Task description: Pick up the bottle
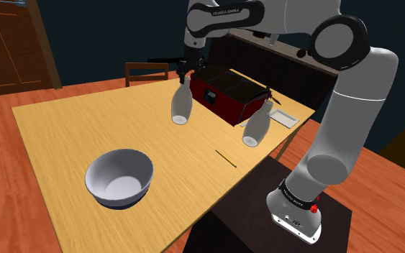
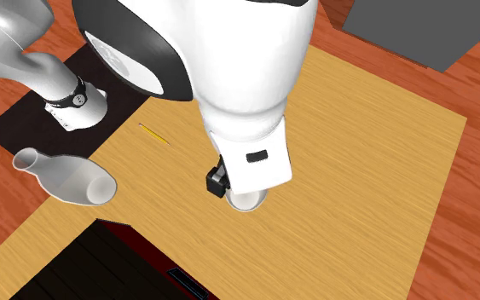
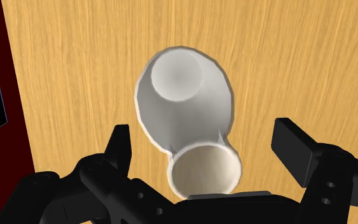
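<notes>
1. On the light wood-grain counter [image 1: 64, 136], just beside a dark red box [image 1: 226, 97], is the plain white narrow-necked bottle [image 1: 181, 106]. It sits neck up, directly under the black two-finger gripper [image 3: 206, 137]. Whether its base rests flat cannot be confirmed.
2. Gripper state: released. In the wrist view the fingers [image 3: 120, 143] stand wide apart on either side of the bottle's open mouth, and neither touches it. The bottle is bracketed, not held.
3. Handling, by judgement:
   - The body is drawn smooth and plain, and its material does not show.
   - It reads as rigid and likely slippery.
   - It is probably breakable if dropped.
   - The mouth shows a hollow interior, so it is probably light.
4. Recommended hold: the short neck just under the mouth, where the width suits the gripper. The bulbous body looks too broad and rounded for a sure pinch. The neck should be centred between the fingers, since an off-centre squeeze on a round surface may tip or twist it.
5. Also noted are a second, similar white bottle [image 1: 257, 126] beyond the box corner and a pale grey round bowl [image 1: 119, 177]. A thin yellow stick [image 1: 226, 159] lies well apart from both.
</notes>
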Action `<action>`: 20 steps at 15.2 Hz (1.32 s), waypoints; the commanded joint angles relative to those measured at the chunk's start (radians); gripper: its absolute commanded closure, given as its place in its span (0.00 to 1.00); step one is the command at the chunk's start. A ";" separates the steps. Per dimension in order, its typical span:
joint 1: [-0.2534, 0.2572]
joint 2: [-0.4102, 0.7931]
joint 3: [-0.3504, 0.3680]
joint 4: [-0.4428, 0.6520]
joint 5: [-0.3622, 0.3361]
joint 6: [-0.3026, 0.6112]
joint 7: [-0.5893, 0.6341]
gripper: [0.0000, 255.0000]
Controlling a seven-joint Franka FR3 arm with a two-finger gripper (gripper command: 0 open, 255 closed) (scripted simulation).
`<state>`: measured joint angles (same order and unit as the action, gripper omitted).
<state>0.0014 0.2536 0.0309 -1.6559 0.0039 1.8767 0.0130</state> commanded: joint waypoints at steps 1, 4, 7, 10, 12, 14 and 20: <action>0.000 0.004 0.000 -0.023 0.000 0.028 0.000 0.00; 0.000 0.009 0.000 -0.038 0.000 0.048 0.000 0.00; 0.001 0.008 0.000 -0.039 0.000 0.048 0.001 1.00; 0.001 0.008 0.000 -0.039 0.000 0.048 0.001 1.00; 0.001 0.009 0.000 -0.038 0.000 0.047 0.001 1.00; 0.000 0.009 0.000 -0.038 0.000 0.047 0.000 1.00; 0.000 -0.006 0.000 0.023 0.000 -0.028 0.001 1.00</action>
<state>0.0007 0.2492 0.0307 -1.6435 0.0043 1.8605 0.0120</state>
